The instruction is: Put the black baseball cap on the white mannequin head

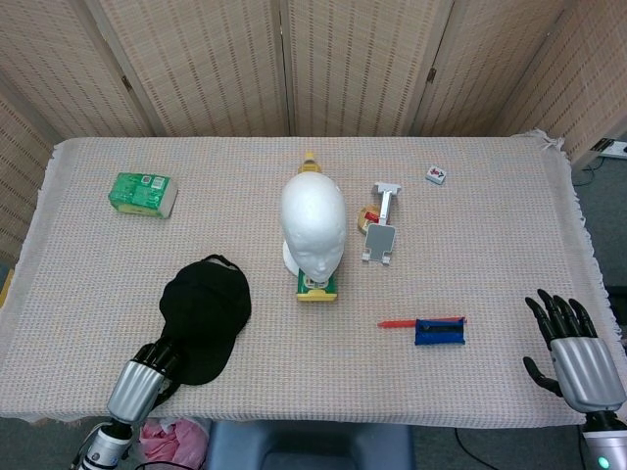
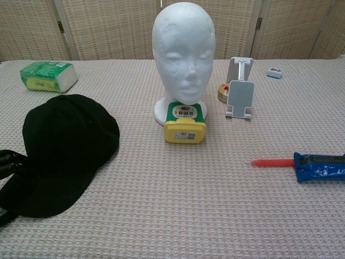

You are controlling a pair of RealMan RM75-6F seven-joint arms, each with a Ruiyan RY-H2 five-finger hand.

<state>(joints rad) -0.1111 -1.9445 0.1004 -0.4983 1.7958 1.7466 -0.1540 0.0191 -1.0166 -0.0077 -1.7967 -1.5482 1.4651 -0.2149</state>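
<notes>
The black baseball cap [image 1: 206, 313] lies flat on the table, front left of the white mannequin head [image 1: 313, 230], which stands upright at the centre. In the chest view the cap [image 2: 64, 143] sits left of the mannequin head [image 2: 183, 54]. My left hand [image 1: 143, 386] is at the table's front edge, its dark fingers [image 2: 12, 162] reaching over the near rim of the cap's brim, the thumb lower down and apart from them. The cap is not lifted. My right hand [image 1: 575, 354] hovers at the front right corner, fingers spread, holding nothing.
A yellow-green box [image 1: 316, 286] stands right in front of the mannequin's base. A grey phone stand [image 1: 382, 230] and a small round tin [image 1: 367, 217] are to its right. A blue packet with a red tip [image 1: 438, 330] lies front right, a green tissue pack [image 1: 143, 193] back left.
</notes>
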